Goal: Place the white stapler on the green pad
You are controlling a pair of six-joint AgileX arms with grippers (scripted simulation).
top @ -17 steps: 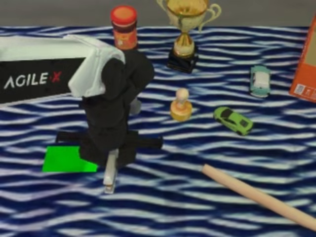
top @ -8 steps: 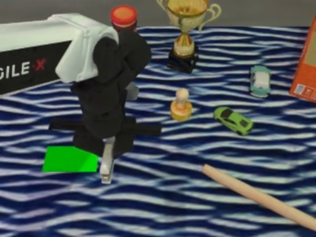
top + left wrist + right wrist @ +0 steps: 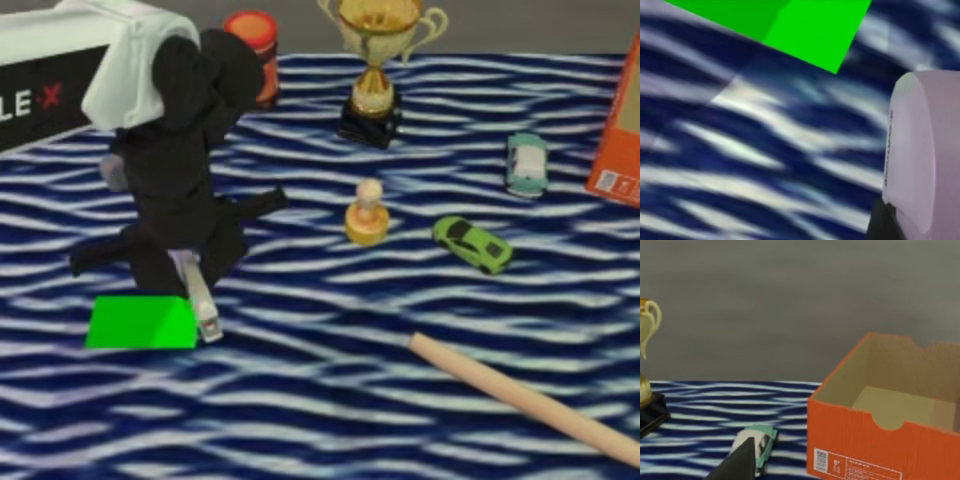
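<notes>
Here, the slim white-grey stapler [image 3: 203, 305] hangs pinched in my left gripper [image 3: 190, 275], its darker metallic end reaching just past the right edge of the flat neon-green rectangular pad [image 3: 140, 322]. From my left wrist, the stapler's pale body [image 3: 925, 150] fills one side while a corner of the pad [image 3: 790, 25] lies on the blue-and-white wave-patterned tablecloth [image 3: 330, 400]. My left arm's white casing [image 3: 60, 60] bears a black panel with lettering, of which only "LE X" shows. Behind it stands a red-lidded jar [image 3: 255, 45]; further right are a gold trophy on a black base [image 3: 375, 70], a small yellow wooden stamp [image 3: 367, 215], a lime-green toy car [image 3: 472, 244] and a pale teal toy car [image 3: 527, 163]. An open orange cardboard box [image 3: 885, 440] carries a white printed label, too small to read. A long beige wooden rod [image 3: 520, 398] lies near the front. Only a dark tip of my right gripper is in view.
</notes>
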